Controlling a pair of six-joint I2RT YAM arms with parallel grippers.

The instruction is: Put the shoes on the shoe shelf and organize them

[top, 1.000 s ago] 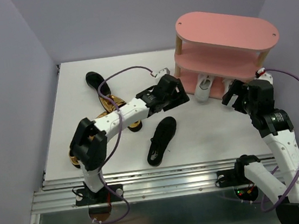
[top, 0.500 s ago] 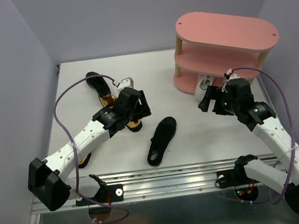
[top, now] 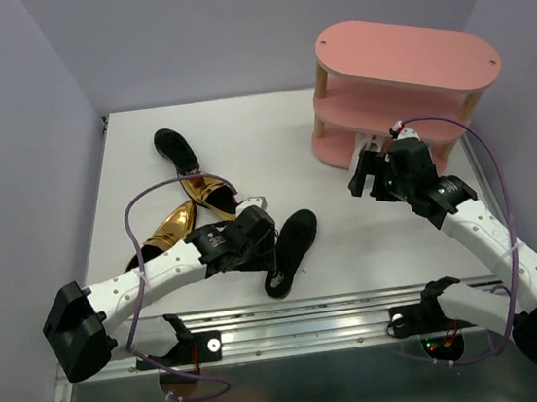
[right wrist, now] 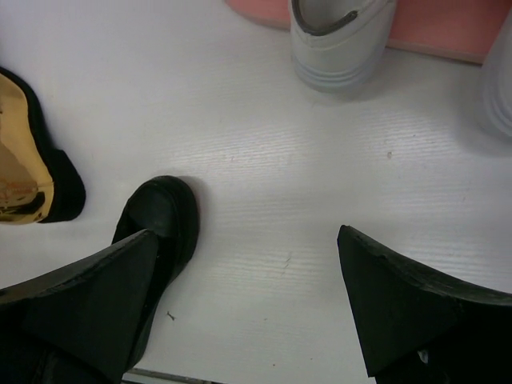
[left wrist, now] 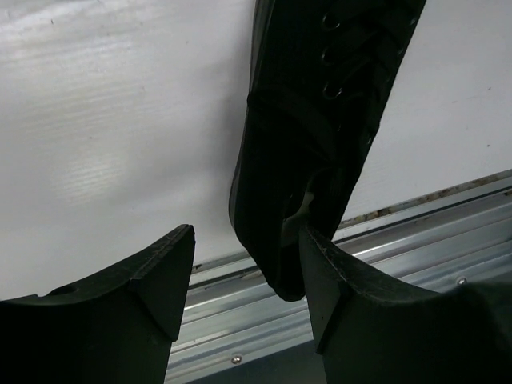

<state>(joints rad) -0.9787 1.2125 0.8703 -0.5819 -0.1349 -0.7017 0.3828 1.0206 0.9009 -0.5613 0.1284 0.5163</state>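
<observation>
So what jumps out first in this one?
The pink shoe shelf stands far right, its top board bare, a white sneaker poking out at its base. Near the front edge, the open left gripper is over one side of the heel of a black shoe, with two gold heels lying to its left.

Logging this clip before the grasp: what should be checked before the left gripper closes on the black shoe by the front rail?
1. Left gripper open, nothing held: ok.
2. Black shoe lined up: only its side edge lies between the jaws, and contact is unclear: cannot tell.
3. Right gripper open and empty: ok.
4. Way to the shelf free: the right gripper hovers in front of its bottom tier: not ok.
5. Room on the shelf: the top board is bare: ok.
</observation>
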